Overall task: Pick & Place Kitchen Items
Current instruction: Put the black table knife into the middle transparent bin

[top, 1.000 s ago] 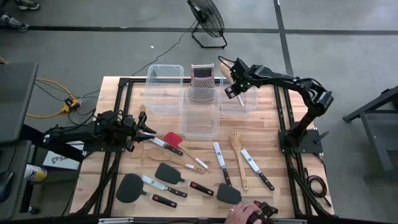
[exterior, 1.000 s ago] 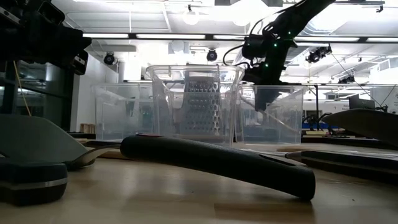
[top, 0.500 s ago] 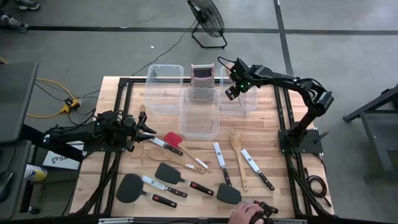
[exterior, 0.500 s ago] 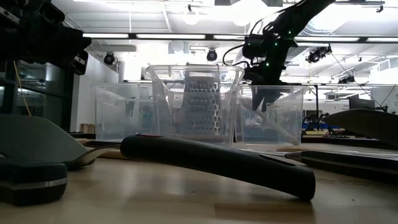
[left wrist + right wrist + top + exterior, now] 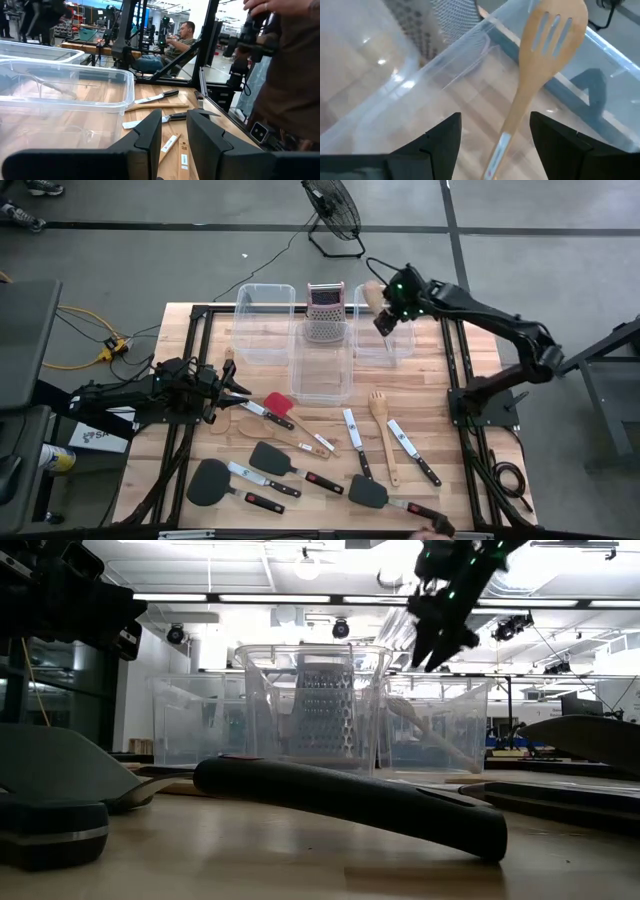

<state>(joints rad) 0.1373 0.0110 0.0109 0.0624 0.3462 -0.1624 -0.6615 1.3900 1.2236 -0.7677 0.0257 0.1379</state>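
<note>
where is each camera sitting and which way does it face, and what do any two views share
High view: above the table, looking down at a slant; both arms show, right gripper over the right bin.
Low view: at table-top height, looking level across; right gripper above the bins.
Left wrist view: looks past the left gripper along the table.
Right wrist view: looks down past open fingers into the bin at a wooden fork.
Shared: the box grater shows in high and low views.

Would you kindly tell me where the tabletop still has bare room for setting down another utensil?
Bare wood lies between the right bin and the wooden fork lying on the table, and along the left edge near the left pincer. The front middle is crowded: red spatula, knives and black spatulas lie close together.
</note>
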